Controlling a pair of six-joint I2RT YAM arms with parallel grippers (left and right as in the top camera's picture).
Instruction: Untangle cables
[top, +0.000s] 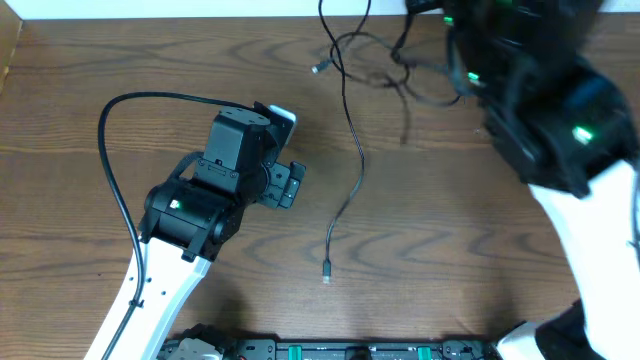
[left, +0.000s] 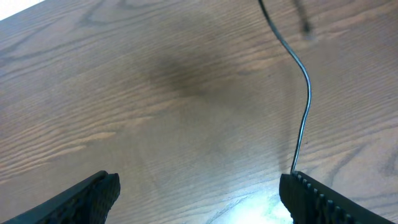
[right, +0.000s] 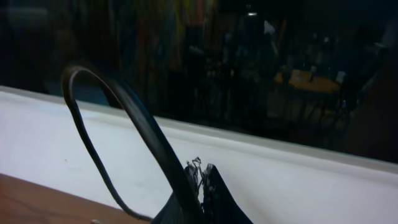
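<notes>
The thin black cables (top: 349, 120) lie on the brown wood-grain table (top: 460, 230) in the overhead view: a loose knot of loops sits at the upper centre of the frame, with a small metal-tipped plug (top: 318, 68) sticking out to its left, and one long strand runs down from that knot to the middle of the frame, ending in another small plug (top: 326, 272) near the lower centre. In the left wrist view that strand (left: 303, 93) curves down from the top right to touch the tip of the right-hand finger (left: 323, 199). The left gripper (top: 291, 184), at the centre left of the overhead frame, stands with its jaws wide apart and empty above bare wood. The right gripper (right: 202, 186), raised at the upper right, has its fingers pressed together on a black cable (right: 124, 118) that arches up in a loop to the upper left of its wrist view, against a white wall (right: 298, 174).
</notes>
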